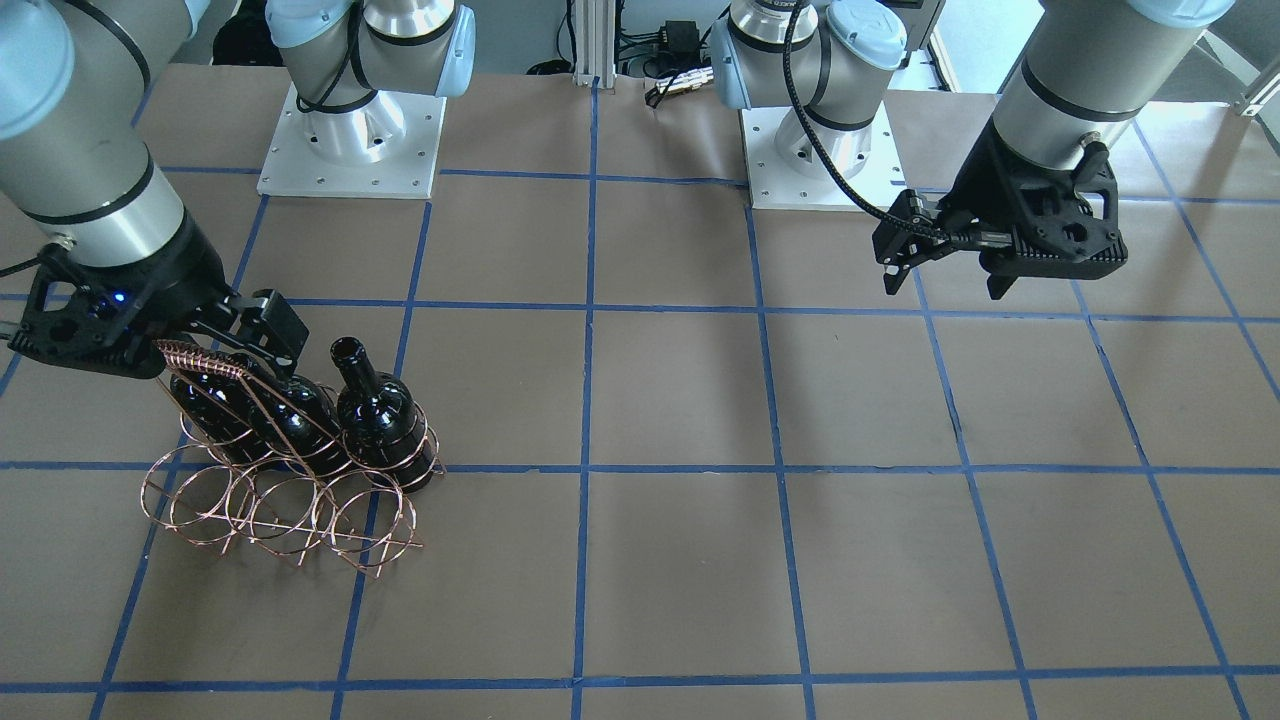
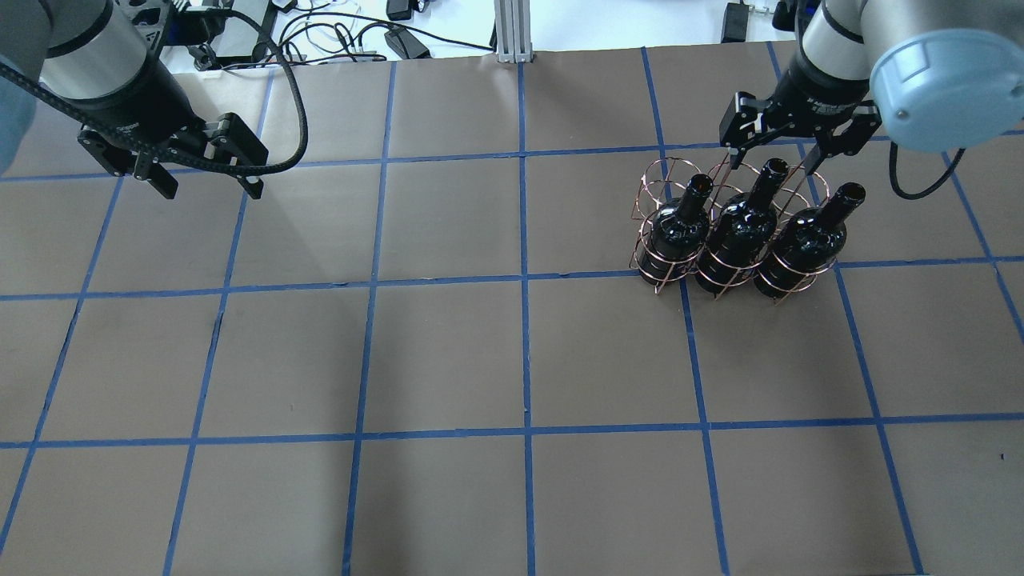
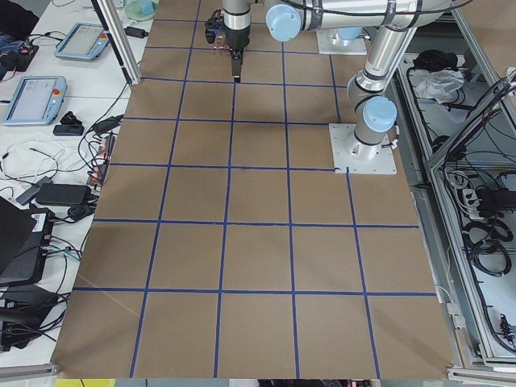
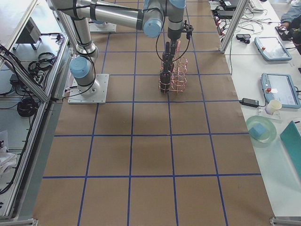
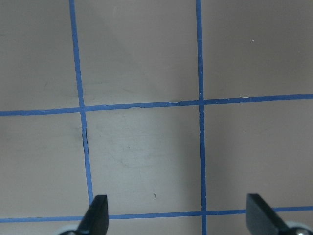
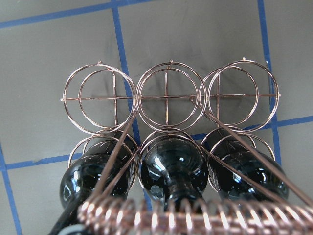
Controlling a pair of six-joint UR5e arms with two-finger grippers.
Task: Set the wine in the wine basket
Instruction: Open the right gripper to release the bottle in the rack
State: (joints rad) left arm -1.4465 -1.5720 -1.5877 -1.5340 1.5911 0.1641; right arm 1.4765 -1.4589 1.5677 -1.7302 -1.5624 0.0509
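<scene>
surface: table (image 2: 448, 360) under brown paper, blue tape grid (image 2: 526, 352) in squares | far side: white bench (image 4: 254, 80) with two teach pendants (image 4: 280, 89), green plate (image 4: 261, 128), paper cup (image 4: 273, 106), black cables (image 2: 336, 36) | frame: aluminium post (image 2: 512, 32) at far edge centre | near side: metal rails (image 4: 28, 77), coiled cables (image 4: 26, 107) | light: bright, even, soft shadows

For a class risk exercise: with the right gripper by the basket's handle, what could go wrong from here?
All three wine bottles sit in one row of the wine basket, the other row empty, so lifting could tip it. The open right gripper hangs by the middle bottle's neck and coiled handle and might snag either.
</scene>
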